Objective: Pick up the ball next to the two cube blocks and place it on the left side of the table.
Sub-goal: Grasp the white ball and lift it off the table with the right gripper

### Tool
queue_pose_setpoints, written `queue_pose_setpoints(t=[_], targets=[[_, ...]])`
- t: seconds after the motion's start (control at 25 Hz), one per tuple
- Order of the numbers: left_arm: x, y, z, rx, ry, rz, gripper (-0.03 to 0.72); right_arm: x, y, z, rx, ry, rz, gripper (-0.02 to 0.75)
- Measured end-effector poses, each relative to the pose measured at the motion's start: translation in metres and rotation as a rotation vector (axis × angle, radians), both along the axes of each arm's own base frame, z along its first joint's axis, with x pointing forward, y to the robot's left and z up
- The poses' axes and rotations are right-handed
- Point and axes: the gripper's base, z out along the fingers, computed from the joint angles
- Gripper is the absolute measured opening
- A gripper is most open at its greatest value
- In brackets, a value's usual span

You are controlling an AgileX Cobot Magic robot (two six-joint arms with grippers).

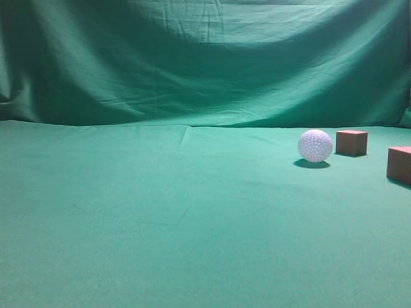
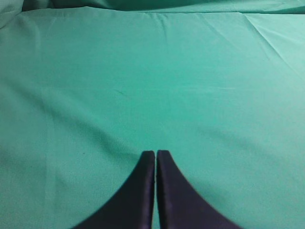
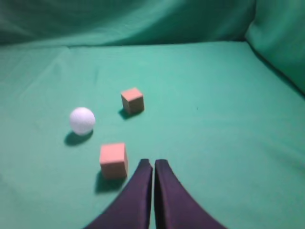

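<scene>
On the right of the table (image 1: 160,218), in the exterior view, the ball (image 1: 315,145) rests just left of the far block (image 1: 352,142); the near block (image 1: 399,164) sits at the right edge. In the left wrist view, the left gripper (image 2: 156,153) is clenched over bare cloth. In the right wrist view, the right gripper (image 3: 153,163) is clenched, empty, just right of the near block (image 3: 113,160); the ball (image 3: 82,120) lies farther left.

Two cube blocks (image 3: 122,130) sit right of the ball (image 3: 82,120); its left lies open.

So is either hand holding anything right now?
No. Both hands, left and right, are shut on nothing; the ball sits free on the table.
</scene>
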Motion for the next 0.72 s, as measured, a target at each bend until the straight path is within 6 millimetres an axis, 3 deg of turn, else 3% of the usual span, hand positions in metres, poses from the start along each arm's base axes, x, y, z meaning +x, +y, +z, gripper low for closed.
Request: queue_pose_setpoints(t=[0.16,0.32,0.48,0.6,0.72], targets=[[0.000,0.000,0.000,0.000,0.000,0.000,0.000,0.002,-0.001,0.026,0.252,-0.253,-0.033,0.000],[0.000,0.000,0.000,0.000,0.000,0.000,0.000,-0.002,-0.007,0.054,0.322,-0.493,-0.059,0.000],[0.000,0.000,0.000,0.000,0.000,0.000,0.000,-0.016,-0.004,0.107,0.183,-0.489,-0.012,0.000],[0.000,0.000,0.000,0.000,0.000,0.000,0.000,-0.019,-0.002,0.145,0.081,-0.373,0.003,0.000],[0.000,0.000,0.000,0.000,0.000,0.000,0.000,-0.007,0.001,0.163,-0.001,-0.156,0.021,0.000]])
